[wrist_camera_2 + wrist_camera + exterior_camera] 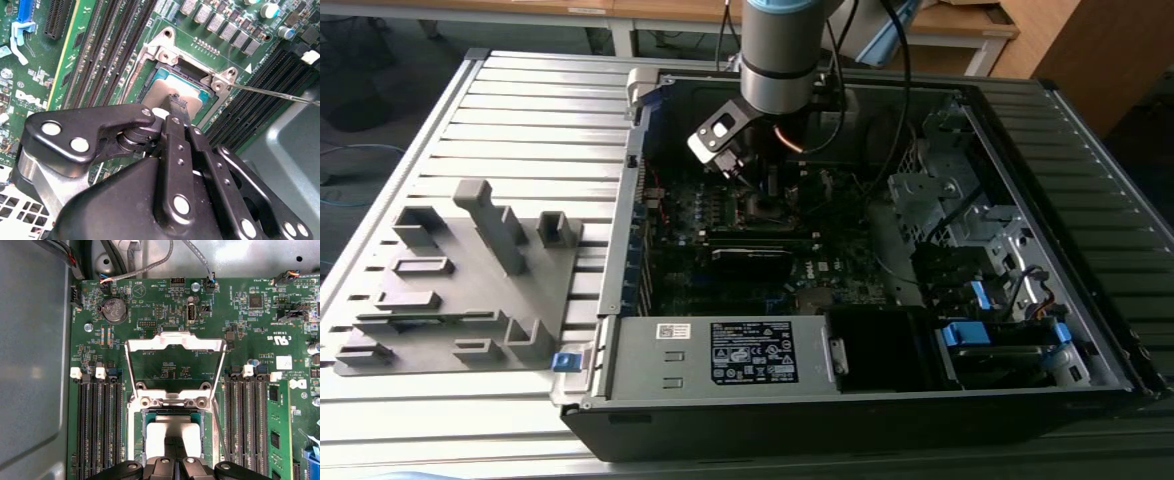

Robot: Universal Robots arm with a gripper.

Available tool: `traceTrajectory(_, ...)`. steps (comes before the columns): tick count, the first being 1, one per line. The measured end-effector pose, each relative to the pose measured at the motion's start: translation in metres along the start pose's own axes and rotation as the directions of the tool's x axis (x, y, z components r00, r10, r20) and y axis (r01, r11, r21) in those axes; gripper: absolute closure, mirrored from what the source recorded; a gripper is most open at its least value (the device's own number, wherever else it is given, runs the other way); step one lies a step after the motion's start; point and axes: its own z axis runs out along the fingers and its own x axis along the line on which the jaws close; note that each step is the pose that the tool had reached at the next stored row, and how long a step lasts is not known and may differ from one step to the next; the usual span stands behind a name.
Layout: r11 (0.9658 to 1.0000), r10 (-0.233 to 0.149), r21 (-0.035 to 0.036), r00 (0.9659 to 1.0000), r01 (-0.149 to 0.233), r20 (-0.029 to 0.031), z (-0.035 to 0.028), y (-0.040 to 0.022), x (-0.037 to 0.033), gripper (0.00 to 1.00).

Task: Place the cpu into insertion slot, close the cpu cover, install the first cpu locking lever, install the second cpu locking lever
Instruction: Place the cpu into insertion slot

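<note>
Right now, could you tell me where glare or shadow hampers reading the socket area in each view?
First wrist view: the cpu glares almost white and the open cpu cover shines. Second wrist view: the cpu reflects softly, evenly. Exterior view: the computer case is deeply shadowed inside.

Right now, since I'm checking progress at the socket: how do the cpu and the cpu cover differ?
The cpu lies flat in the insertion slot; the cpu cover is swung open, clear of it. The cpu is a solid plate; the cpu cover is a frame with the board showing through its cut-out. Both are silvery metal.
</note>
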Motion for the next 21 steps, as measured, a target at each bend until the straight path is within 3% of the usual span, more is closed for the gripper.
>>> traceTrajectory(21,1.0000,0.000,0.0006,1.0000,0.000,0.0008,0.0035,-0.0003,-0.0003,0.89)
